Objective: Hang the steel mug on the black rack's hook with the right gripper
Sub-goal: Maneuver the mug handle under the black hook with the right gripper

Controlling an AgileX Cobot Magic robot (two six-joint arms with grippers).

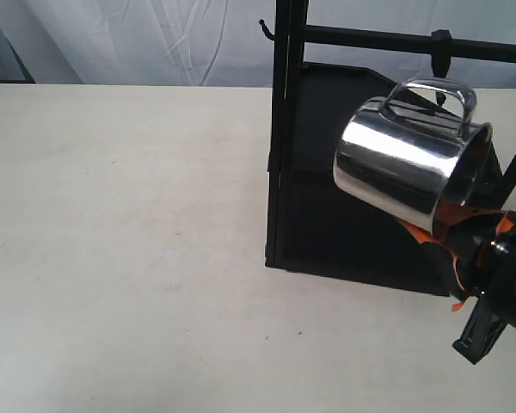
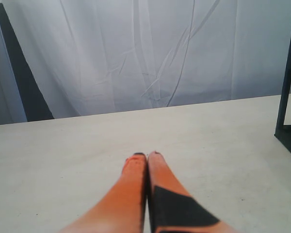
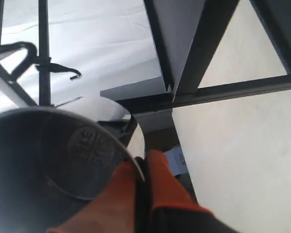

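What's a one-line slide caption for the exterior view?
Right gripper holds the tilted steel mug by its rim, handle up beneath the black rack top bar.

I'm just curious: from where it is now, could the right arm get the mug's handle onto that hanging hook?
Probably yes: the right gripper holds the steel mug tilted, handle just below the hook, nothing between.

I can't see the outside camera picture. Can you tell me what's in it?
A shiny steel mug is held tilted in the air by the right gripper, its handle up near a hook on the black rack. The rack stands on a pale table.
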